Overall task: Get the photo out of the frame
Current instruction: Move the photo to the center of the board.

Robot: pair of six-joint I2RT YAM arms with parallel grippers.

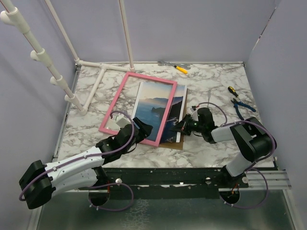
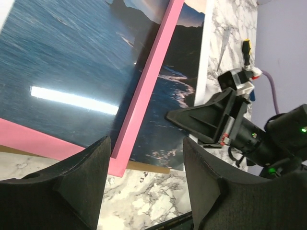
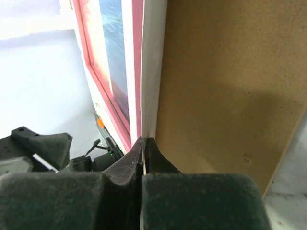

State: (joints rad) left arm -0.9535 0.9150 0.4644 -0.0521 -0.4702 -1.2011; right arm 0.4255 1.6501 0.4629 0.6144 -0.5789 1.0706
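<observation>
From overhead, on the marble table (image 1: 216,81): pink-bordered frame (image 1: 115,101) lying at centre, its fibreboard back (image 1: 173,144) showing at the near right. Photo (image 1: 179,110) partly under the pink border, its right strip poking out past it. Left gripper (image 1: 144,129) at the frame's near right corner, jaws apart. Right gripper (image 1: 179,126) at the photo's near right edge, pinched on it. Around them: white pipe rack (image 1: 103,65) at the far left, yellow-handled screwdriver (image 1: 181,69) by the far wall, small black-and-yellow screwdriver (image 1: 232,91) and blue-handled pliers (image 1: 243,106) to the right, the tools well apart from the frame.

Seen from the left wrist: two dark fingers (image 2: 81,184) spread wide, the pink corner between them and nothing gripped. Border laid across the lake picture. Right gripper's tip at the print's edge. Small screwdriver beyond.

Seen from the right wrist: jaws pressed together on the photo's thin white edge. Pink border to one side of it, brown back on the other.
</observation>
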